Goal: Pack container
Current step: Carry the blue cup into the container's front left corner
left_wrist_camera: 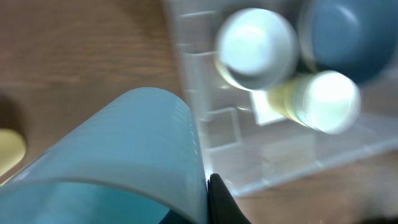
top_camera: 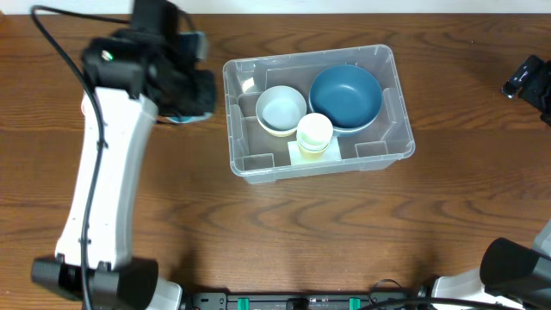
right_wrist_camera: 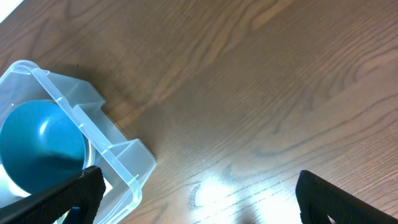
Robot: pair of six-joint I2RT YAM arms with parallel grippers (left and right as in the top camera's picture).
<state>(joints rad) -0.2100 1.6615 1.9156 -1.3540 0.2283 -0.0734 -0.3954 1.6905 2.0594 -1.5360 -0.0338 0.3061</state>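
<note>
Our left claw [top_camera: 182, 96] grips a pale blue ribbed plastic cup [left_wrist_camera: 124, 149] beside the clear rectangular plastic container [top_camera: 394, 145] (dark blue bowl [top_camera: 346, 95] inside); our right claw [right_wrist_camera: 199, 193] gapes wide.

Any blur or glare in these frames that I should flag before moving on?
Left wrist view: blurred throughout, the white bowl and pale yellow cup in the container smeared, the light blue cup looming soft in the foreground. Right wrist view: sharp, with a bright glare patch on the table. Overhead view: sharp except for the motion-blurred left arm, and evenly lit, soft shadows only.
</note>
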